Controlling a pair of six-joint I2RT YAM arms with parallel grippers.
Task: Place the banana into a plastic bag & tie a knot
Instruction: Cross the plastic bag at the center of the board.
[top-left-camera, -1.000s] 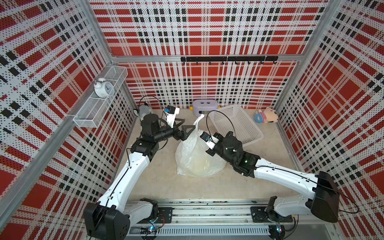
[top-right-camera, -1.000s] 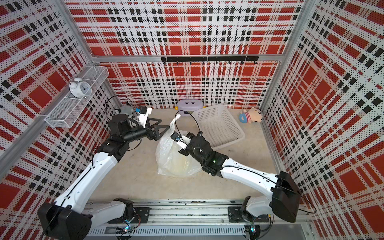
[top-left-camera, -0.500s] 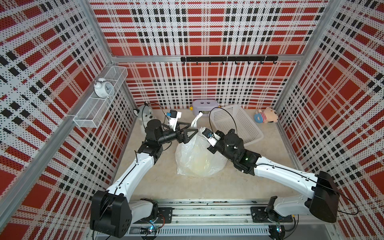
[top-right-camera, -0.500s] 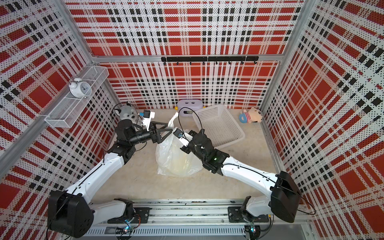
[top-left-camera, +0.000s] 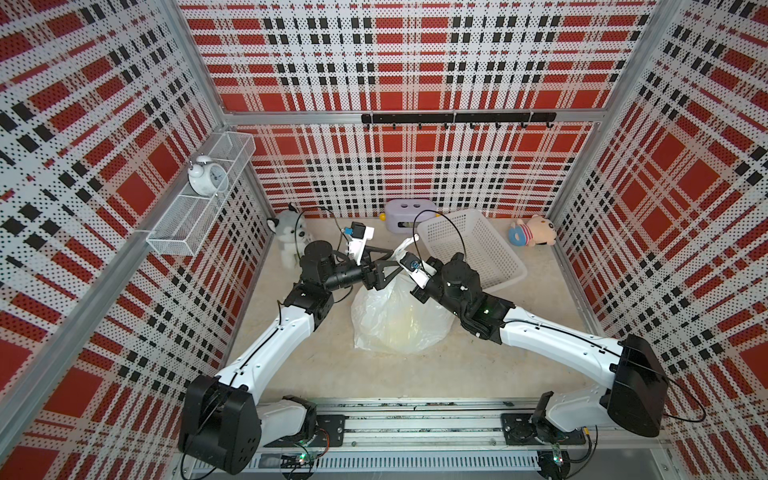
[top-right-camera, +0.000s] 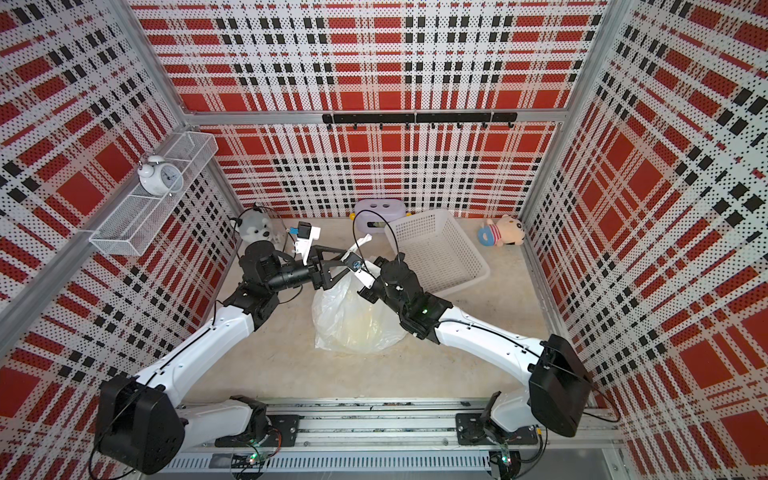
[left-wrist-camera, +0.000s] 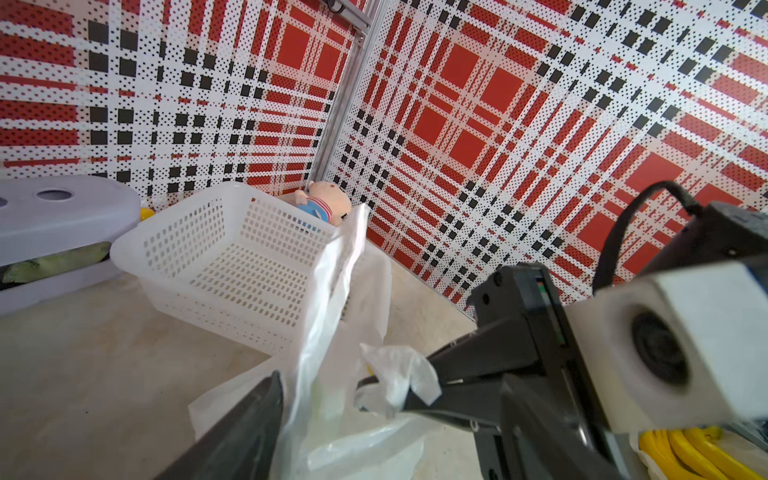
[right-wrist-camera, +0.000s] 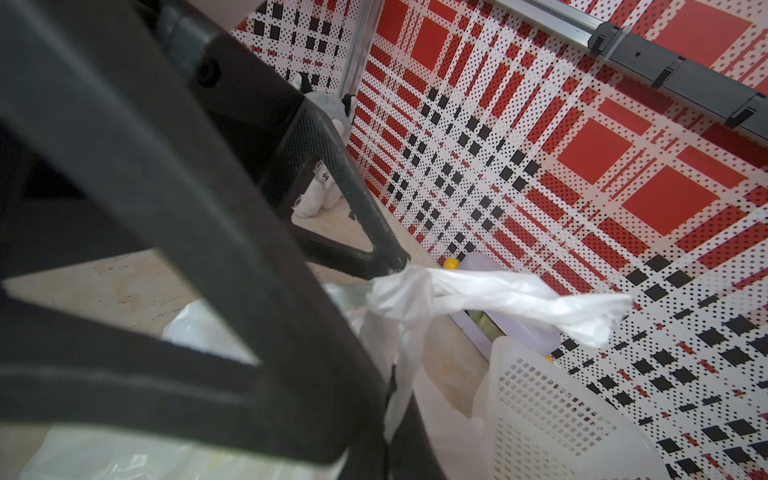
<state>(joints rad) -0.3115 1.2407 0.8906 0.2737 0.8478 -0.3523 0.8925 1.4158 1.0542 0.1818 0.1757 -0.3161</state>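
shut the gaping, empty left claw low on the loose handle of the plastic bag just beside the basket, banana inside, pulling against the right claw clamped on the other.

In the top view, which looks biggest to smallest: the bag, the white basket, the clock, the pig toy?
1. plastic bag and white basket, about alike.
2. clock and pig toy, also alike; the clock sits higher, nearer the camera, so unsure.
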